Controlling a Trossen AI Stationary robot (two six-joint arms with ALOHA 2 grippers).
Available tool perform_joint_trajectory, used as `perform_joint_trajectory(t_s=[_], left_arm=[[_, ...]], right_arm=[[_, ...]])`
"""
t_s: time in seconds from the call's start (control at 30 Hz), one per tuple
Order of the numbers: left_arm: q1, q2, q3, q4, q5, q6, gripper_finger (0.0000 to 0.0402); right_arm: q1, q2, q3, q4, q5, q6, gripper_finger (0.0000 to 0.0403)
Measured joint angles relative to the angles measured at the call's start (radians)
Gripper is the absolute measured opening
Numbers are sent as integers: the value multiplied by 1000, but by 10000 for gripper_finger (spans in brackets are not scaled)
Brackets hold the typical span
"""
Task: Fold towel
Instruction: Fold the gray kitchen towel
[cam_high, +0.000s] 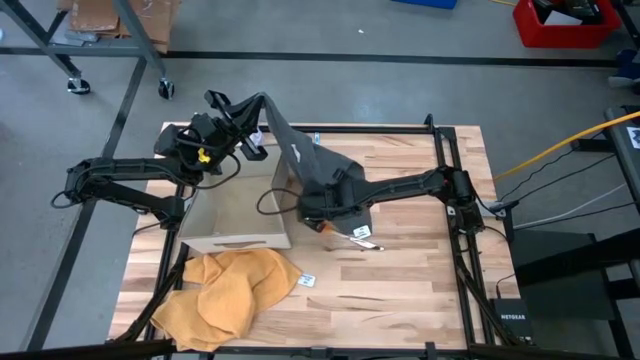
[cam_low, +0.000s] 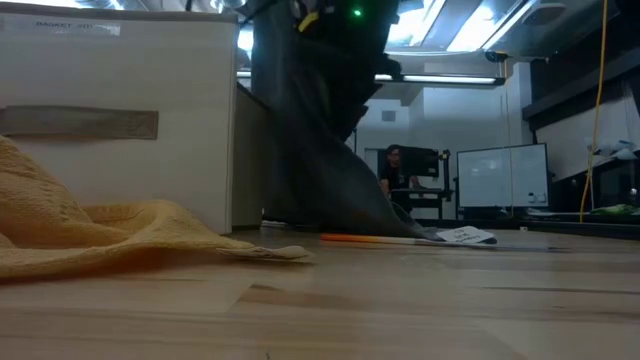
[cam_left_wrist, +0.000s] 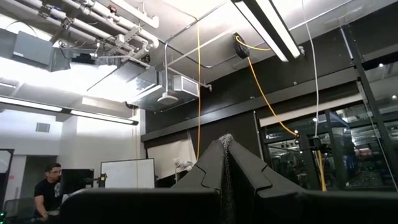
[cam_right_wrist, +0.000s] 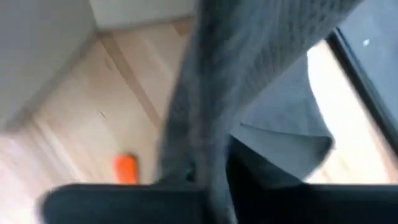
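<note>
Over table (cam_high: 420, 290): both arms raised, apparently pinching grey towel (cam_high: 300, 155).

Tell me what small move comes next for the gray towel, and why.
Probably lift the right gripper up and sideways to spread the towel. The left gripper holds a corner high, and the cloth hangs bunched down to the table.

I see: grey towel (cam_high: 300, 160) – matt woven cloth | yellow cloth (cam_high: 225, 295) – soft, rumpled | desk (cam_high: 410, 270) – smooth pale wood planks | box (cam_high: 235, 215) – matt.
</note>
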Motion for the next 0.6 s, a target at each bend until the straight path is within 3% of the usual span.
perform_joint_trajectory(t_s=[0.3,0.53,0.6], left_arm=[[0,0,0,-3,0,-10,0],[0,0,0,-29,0,-32,0],[-1,0,0,-32,0,-34,0]], right_arm=[[1,0,3,-192,128,-165,6],[-24,-1,92,-467,288,-194,3],[-39,-11,122,-469,323,-211,3]])
